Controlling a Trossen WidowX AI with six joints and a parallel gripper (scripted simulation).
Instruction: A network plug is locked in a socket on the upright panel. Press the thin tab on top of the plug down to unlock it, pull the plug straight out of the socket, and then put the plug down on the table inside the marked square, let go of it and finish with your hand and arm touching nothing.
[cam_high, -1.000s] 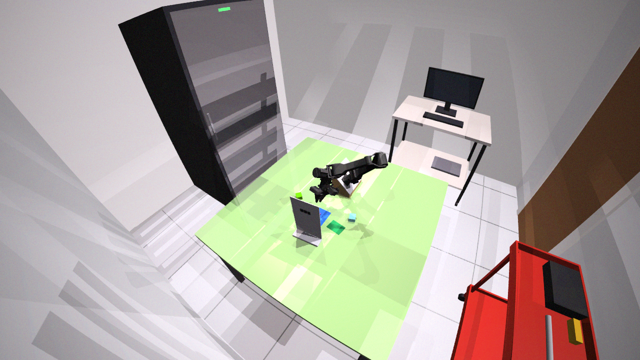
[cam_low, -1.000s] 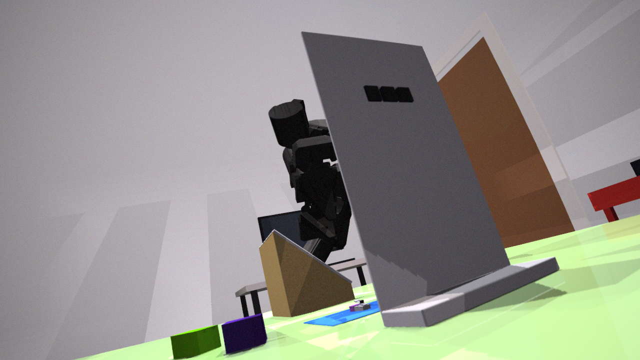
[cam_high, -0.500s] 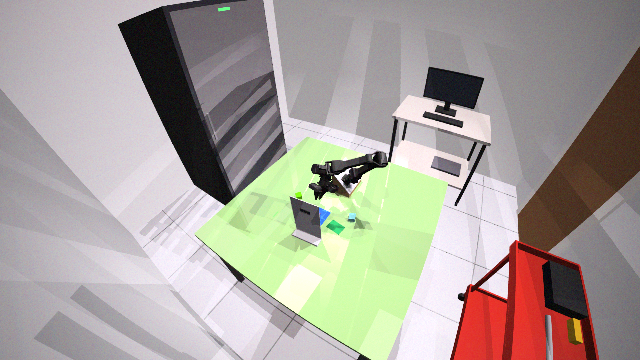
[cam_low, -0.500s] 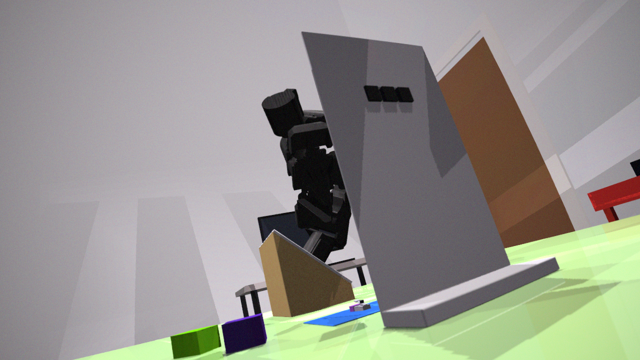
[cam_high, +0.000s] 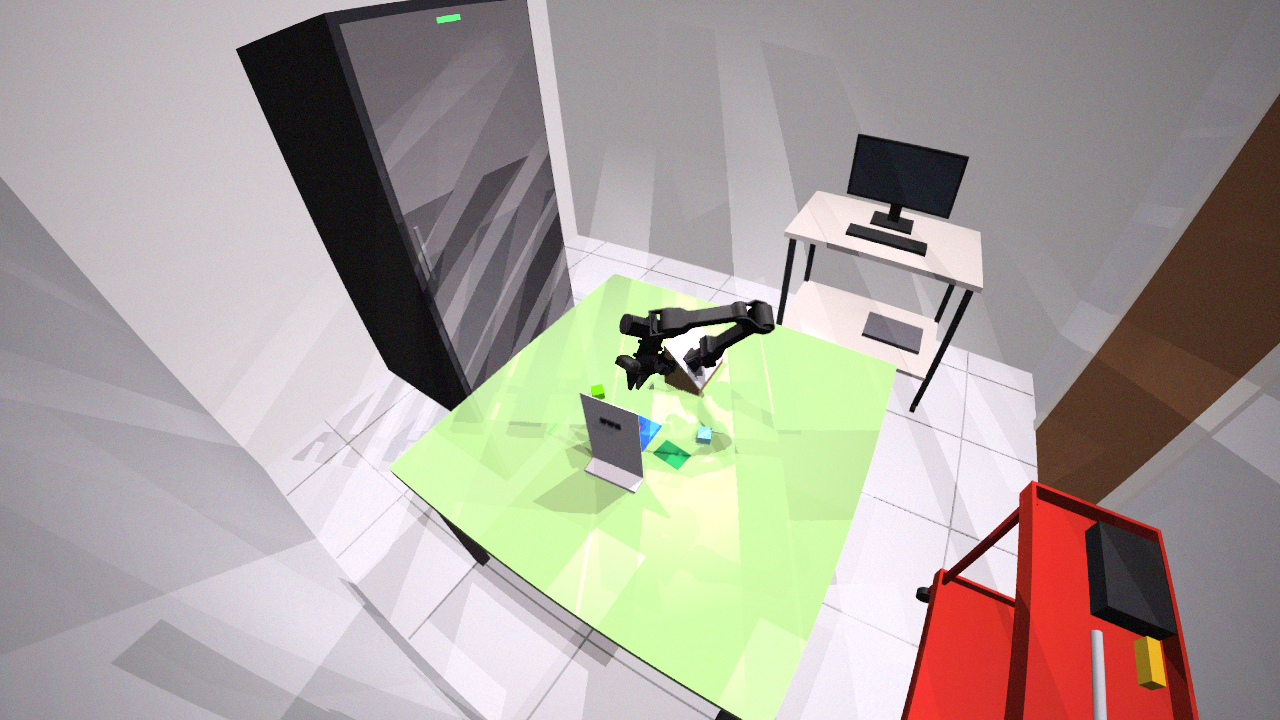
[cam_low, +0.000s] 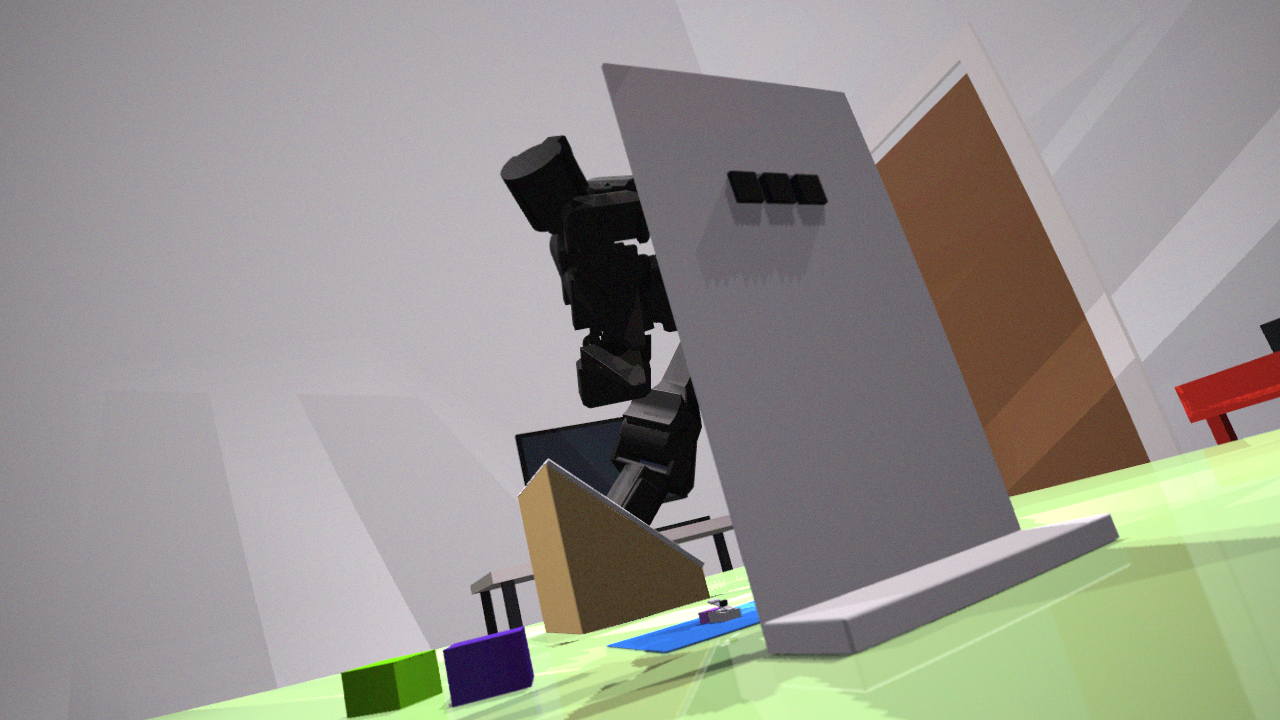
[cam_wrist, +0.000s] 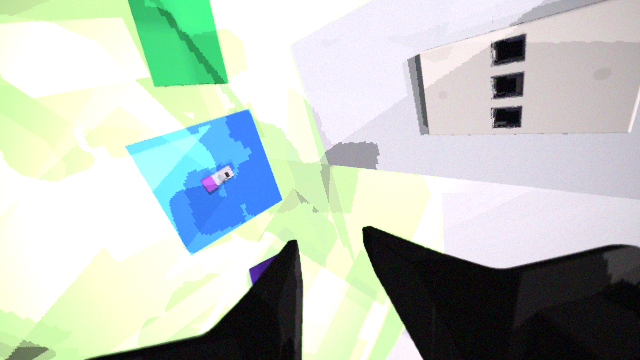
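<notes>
The network plug (cam_low: 721, 614) (cam_wrist: 218, 175), pale with a magenta end, lies on the blue marked square (cam_high: 646, 434) (cam_low: 653, 640) (cam_wrist: 265, 185), well inside its edges in the wrist view. The upright panel (cam_high: 617, 452) (cam_low: 832, 358) (cam_wrist: 565, 100) stands beside the square. Its three dark sockets show empty in the wrist view, the middle socket (cam_wrist: 507, 85) among them. My gripper (cam_high: 631, 383) (cam_wrist: 330, 241) is partly open, with nothing between its fingertips. It hangs above the table, apart from the plug and panel. In the exterior view the panel hides part of the arm.
A green square (cam_high: 671, 454) (cam_wrist: 185, 60) and a light blue cube (cam_high: 704, 435) are near the blue square. A green block (cam_high: 597, 391) (cam_low: 393, 682) and a purple block (cam_low: 488, 667) (cam_wrist: 260, 270) sit on the other side. A wedge-shaped box (cam_high: 687, 379) (cam_low: 617, 573) stands by the arm.
</notes>
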